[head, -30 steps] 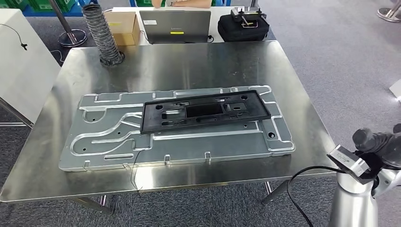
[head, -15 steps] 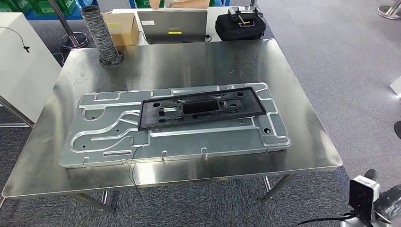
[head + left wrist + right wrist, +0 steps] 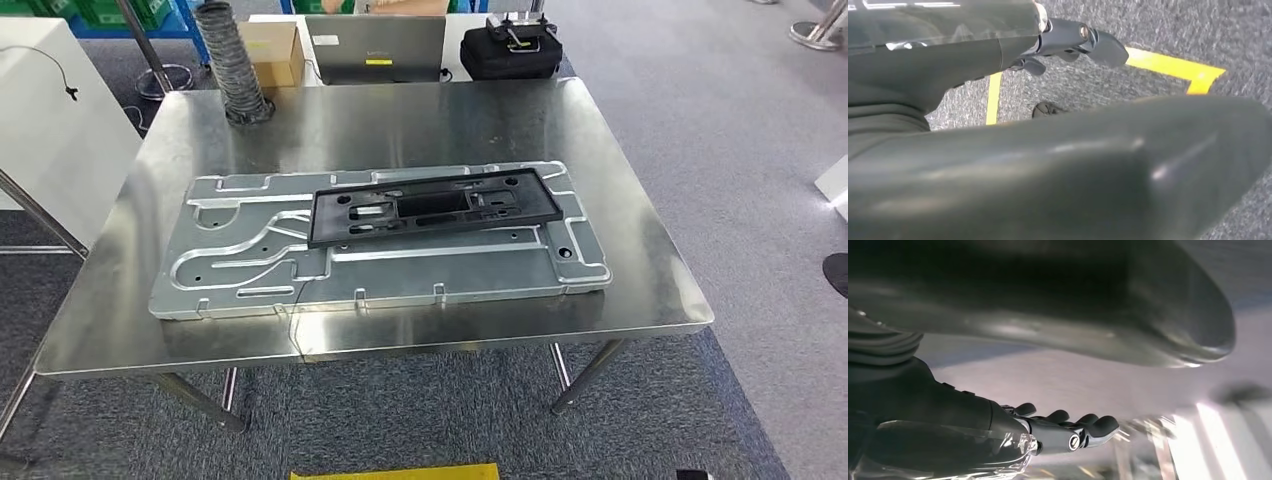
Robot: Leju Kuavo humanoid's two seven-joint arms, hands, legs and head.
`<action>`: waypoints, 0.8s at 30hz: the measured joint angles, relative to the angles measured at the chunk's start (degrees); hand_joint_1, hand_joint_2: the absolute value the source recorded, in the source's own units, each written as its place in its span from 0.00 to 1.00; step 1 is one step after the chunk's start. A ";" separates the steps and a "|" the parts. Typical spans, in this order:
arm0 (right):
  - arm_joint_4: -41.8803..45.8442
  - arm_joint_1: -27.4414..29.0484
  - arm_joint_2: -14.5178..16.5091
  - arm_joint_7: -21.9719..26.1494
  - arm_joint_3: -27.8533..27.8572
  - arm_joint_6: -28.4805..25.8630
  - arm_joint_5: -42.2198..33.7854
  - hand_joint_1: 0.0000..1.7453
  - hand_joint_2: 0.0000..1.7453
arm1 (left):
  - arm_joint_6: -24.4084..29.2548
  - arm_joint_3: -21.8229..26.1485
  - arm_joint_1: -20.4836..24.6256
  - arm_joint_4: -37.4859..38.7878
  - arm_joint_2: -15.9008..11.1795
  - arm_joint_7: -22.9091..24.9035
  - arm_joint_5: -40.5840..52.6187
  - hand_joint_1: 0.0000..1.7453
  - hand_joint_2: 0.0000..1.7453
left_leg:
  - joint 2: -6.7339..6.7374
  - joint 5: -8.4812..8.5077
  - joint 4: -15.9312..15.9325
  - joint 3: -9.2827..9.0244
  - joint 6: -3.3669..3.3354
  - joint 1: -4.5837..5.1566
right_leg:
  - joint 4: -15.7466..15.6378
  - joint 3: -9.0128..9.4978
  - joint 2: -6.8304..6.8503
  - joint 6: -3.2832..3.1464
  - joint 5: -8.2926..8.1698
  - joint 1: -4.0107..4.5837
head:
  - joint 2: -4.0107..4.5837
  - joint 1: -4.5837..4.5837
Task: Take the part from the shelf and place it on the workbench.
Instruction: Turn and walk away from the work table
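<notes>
Black part already on the workbench, both hands empty.

Head view: the black plastic frame (image 3: 433, 207) lies flat on the stamped metal panel (image 3: 250, 270), which rests on the steel workbench (image 3: 480, 120); placing looks done, and bare steel rings the panel to every table edge. Left wrist view: the left hand (image 3: 1068, 42) hangs over grey carpet beside yellow floor tape (image 3: 1173, 67), fingers loosely apart, holding nothing. Right wrist view: the right hand (image 3: 1063, 430) is extended with fingers apart, empty, with open room beyond its fingertips.

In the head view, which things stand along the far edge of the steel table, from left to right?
Ribbed grey hose → cardboard box → laptop → black bag.
</notes>
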State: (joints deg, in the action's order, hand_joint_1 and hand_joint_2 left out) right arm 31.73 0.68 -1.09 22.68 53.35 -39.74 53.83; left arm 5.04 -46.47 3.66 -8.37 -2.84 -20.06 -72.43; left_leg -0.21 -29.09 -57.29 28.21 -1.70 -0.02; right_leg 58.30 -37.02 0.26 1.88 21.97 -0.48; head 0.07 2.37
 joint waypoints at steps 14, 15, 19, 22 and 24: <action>-16.09 -2.67 0.57 -18.62 3.45 13.25 14.97 0.00 0.00 | -0.25 -1.31 0.15 0.01 0.14 -0.07 0.46 0.00 0.00 | 0.76 6.96 -0.37 7.11 1.16 0.24 | -2.85 11.26 -0.11 -1.58 8.28 0.59 | -0.01 -0.01; -16.64 -2.75 0.75 -20.17 3.27 15.62 15.18 0.00 0.00 | -0.28 -1.54 0.11 0.02 0.09 -0.07 0.58 0.00 0.00 | 0.69 6.59 -0.68 7.31 1.50 0.20 | -3.06 10.98 -0.01 -1.90 7.71 0.51 | -0.01 0.00; -18.24 -3.04 1.59 -26.20 3.08 26.19 15.27 0.00 0.00 | -0.96 -2.45 0.02 0.04 0.00 -0.01 0.95 0.00 0.00 | 0.43 -3.11 -10.80 10.05 2.61 -0.15 | -3.18 8.39 0.40 -2.95 5.28 0.37 | 0.00 0.01; -18.86 -3.16 2.07 -27.78 3.07 30.74 15.29 0.00 0.00 | -1.38 -2.79 0.09 0.04 -0.02 -0.02 0.89 0.00 0.00 | 0.44 -3.87 -16.28 9.31 3.05 -0.37 | -2.49 5.67 0.43 -2.82 3.67 0.41 | 0.00 0.01; -19.11 -3.27 2.30 -27.92 3.05 32.15 15.38 0.00 0.00 | -1.50 -3.03 0.23 0.04 -0.03 -0.02 0.78 0.00 0.00 | 0.44 -1.06 -10.94 4.43 3.00 -0.50 | -1.76 3.90 0.41 -2.48 2.77 0.34 | 0.00 0.01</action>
State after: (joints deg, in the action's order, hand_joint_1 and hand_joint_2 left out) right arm 12.62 -2.59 1.20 -5.23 56.41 -7.59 69.21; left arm 3.54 -49.50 3.89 -8.33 -2.86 -20.09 -71.65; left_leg 0.23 -30.15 -68.23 32.63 1.30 -0.51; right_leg 56.54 -33.12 0.67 -0.60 24.75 -0.15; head 0.07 2.38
